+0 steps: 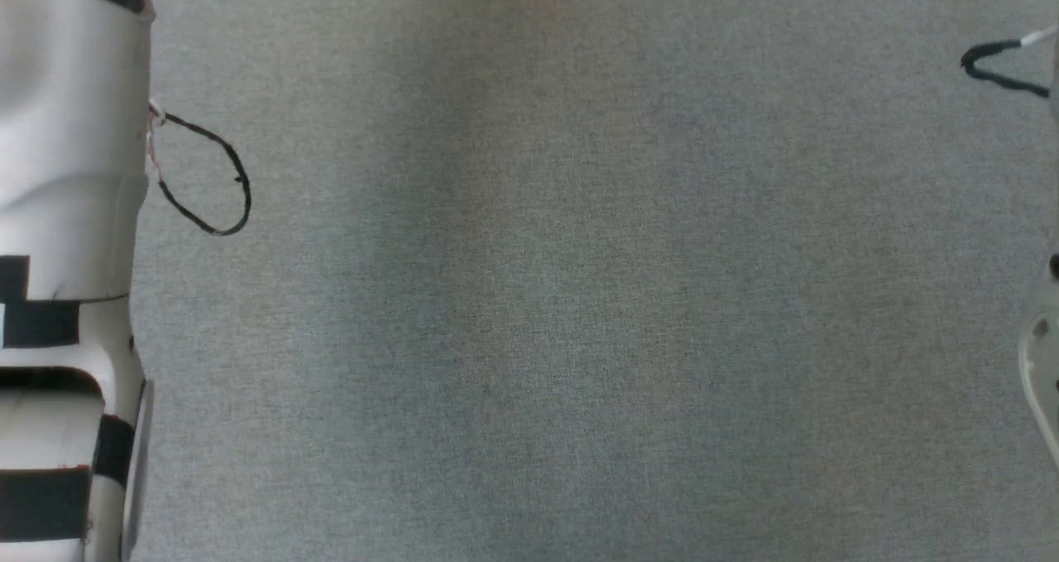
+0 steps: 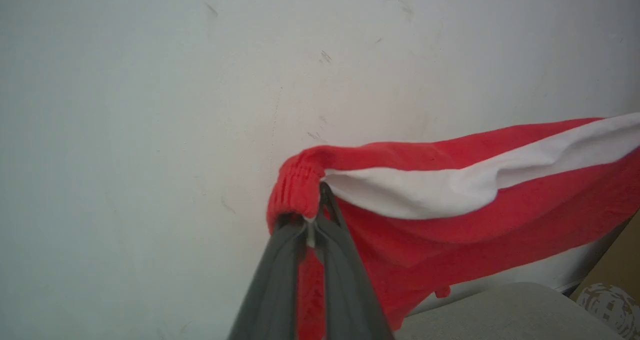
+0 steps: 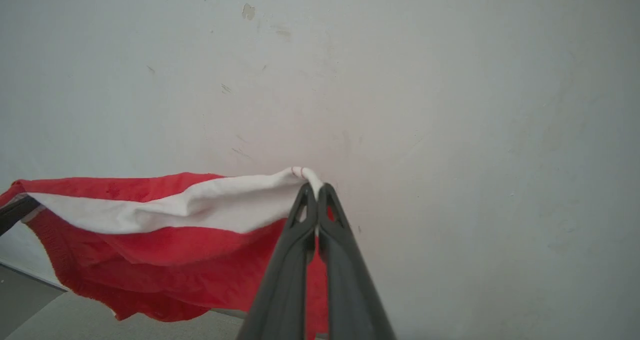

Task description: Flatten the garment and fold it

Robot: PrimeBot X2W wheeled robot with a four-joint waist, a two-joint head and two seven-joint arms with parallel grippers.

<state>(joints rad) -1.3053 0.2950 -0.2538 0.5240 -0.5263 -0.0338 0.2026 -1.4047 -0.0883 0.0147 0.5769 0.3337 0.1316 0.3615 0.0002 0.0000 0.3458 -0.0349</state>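
Flattening is the step in hand, by my reading, and no fold has been started. The pair of bright red soft fabric shorts with wide white side stripes (image 2: 450, 240) hangs in the air before a pale scuffed wall (image 2: 150, 104), stretched along one side between the two grippers. The left gripper (image 2: 312, 212) is pinched tight on the gathered elastic waistband corner, with red cloth bunched over its dark fingers. The right gripper (image 3: 316, 192) is clamped just as firmly, its tips meeting on the far end of the white stripe (probably the leg hem, though the stitching is too small to be sure). The stripe runs nearly taut between them. The rest of the red cloth sags below in loose folds, and I cannot tell whether the lowest fold brushes the grey felt-like surface (image 1: 563, 297). The head view looks down on that surface, with a pale forearm (image 1: 66, 173) at its left edge. The next move likely calls for lowering both grips together at matched height, keeping the tension so the hanging cloth lands first and spreads out rather than bunching, and only then letting go.
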